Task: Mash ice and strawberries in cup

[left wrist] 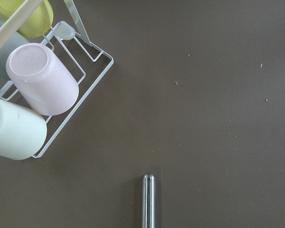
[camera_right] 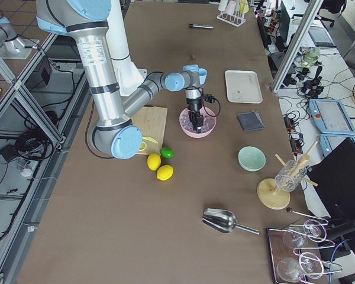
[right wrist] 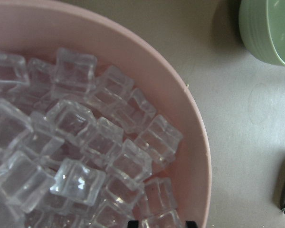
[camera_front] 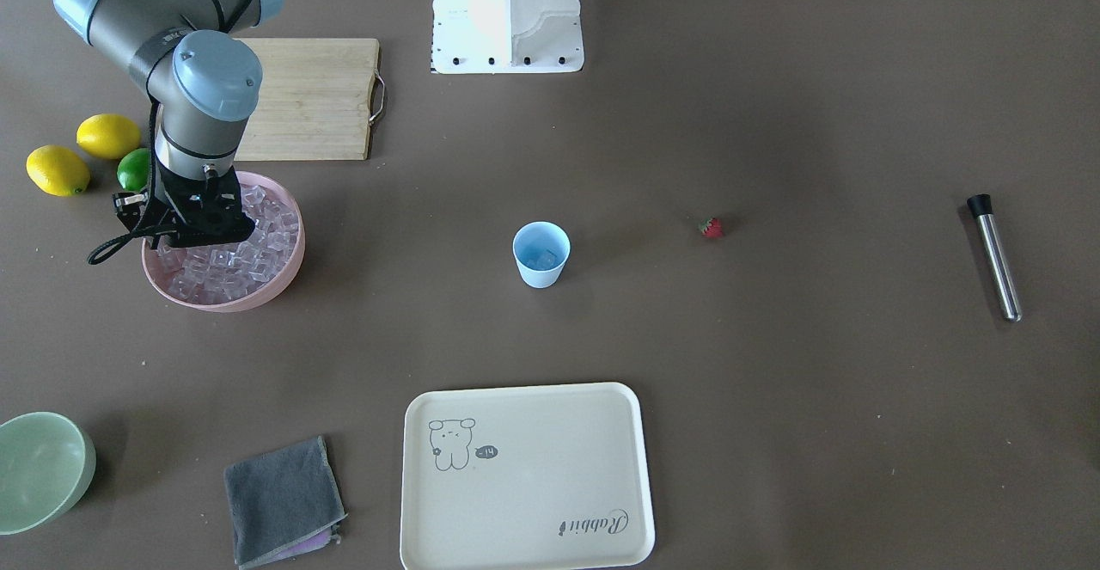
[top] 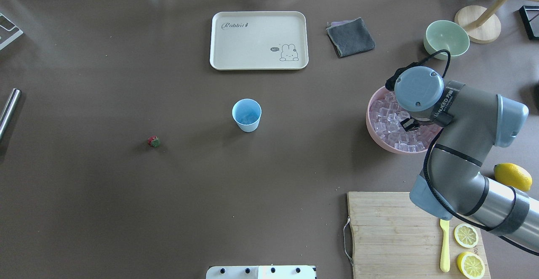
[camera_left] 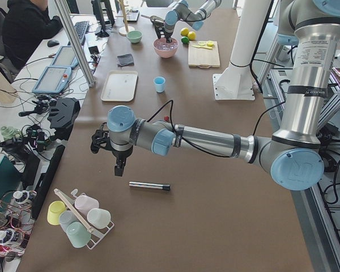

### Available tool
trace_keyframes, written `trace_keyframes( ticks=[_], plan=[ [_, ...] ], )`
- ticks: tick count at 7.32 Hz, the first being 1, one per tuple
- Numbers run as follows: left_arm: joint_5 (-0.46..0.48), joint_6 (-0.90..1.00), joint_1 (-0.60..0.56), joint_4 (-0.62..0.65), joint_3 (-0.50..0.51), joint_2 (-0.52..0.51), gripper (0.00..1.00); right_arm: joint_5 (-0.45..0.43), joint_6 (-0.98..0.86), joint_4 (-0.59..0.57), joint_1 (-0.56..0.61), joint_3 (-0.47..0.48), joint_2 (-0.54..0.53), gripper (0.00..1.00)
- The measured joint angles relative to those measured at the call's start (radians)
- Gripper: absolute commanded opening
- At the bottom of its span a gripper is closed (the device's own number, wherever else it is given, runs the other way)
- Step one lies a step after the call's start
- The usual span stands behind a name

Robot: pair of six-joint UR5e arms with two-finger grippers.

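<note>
The light-blue cup (camera_front: pixel 541 254) stands mid-table with a clear cube of ice in its bottom. The tiny red strawberry (camera_front: pixel 711 227) lies alone on the table, well to the cup's side. Several cubes of ice (right wrist: pixel 76 128) fill the pink bowl (camera_front: pixel 290 271). My right gripper (right wrist: pixel 157 223) reaches down into that bowl, and its two black tips sit against either side of one cube. My left gripper (camera_left: pixel 120 167) hangs above the steel muddler (camera_left: pixel 149 186) at the table's far end. It shows only in the side view, so I cannot tell its state.
Two lemons (camera_front: pixel 58 170) and a lime (camera_front: pixel 133 168) lie beside the pink bowl, with a wooden cutting board (camera_front: pixel 309 97) behind it. A cream tray (camera_front: pixel 524 475), a grey cloth (camera_front: pixel 284 501) and a pale green bowl (camera_front: pixel 39 467) line the operators' edge. A wire rack of cups (left wrist: pixel 33 90) stands near the muddler.
</note>
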Motion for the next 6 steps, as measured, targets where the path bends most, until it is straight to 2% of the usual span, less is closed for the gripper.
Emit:
trace_keyframes(
  ticks=[4,5,6],
  plan=[
    [0.0,-0.001,0.001,0.0,0.001,-0.003,0.98,0.006,-0.01,-0.001,0.014,-0.001,0.007,0.39],
    [0.0,-0.003,0.001,0.0,0.002,-0.003,0.98,0.006,-0.023,-0.001,0.022,-0.001,0.007,0.44],
    [0.0,-0.004,0.001,0.0,0.002,-0.003,0.98,0.006,-0.031,-0.001,0.026,-0.002,0.009,0.54]
  ],
)
